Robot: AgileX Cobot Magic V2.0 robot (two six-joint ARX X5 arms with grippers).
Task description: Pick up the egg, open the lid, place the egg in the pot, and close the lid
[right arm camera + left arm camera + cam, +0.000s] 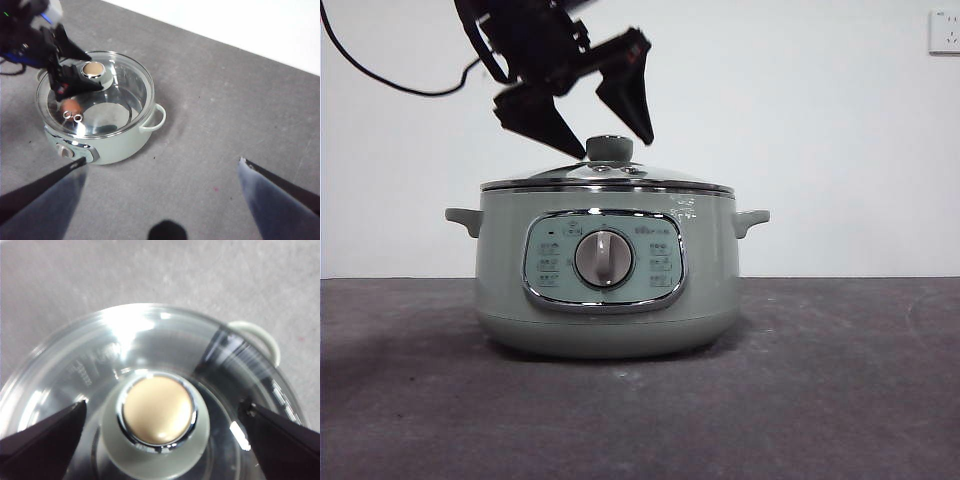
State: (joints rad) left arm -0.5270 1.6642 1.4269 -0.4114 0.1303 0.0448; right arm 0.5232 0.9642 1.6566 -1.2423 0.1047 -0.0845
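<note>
One egg (71,106) inside one pot (607,300), one lid (607,175) on.

Egg (71,106) inside pot (610,300), lid (605,176) on

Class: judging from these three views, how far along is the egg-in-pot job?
Nearly finished. The egg already lies inside the pot, seen through the glass, and the lid sits on the rim. The left gripper is open, its jaws straddling the knob. The right gripper waits open, off to the side. What remains: clearing the left arm.
</note>
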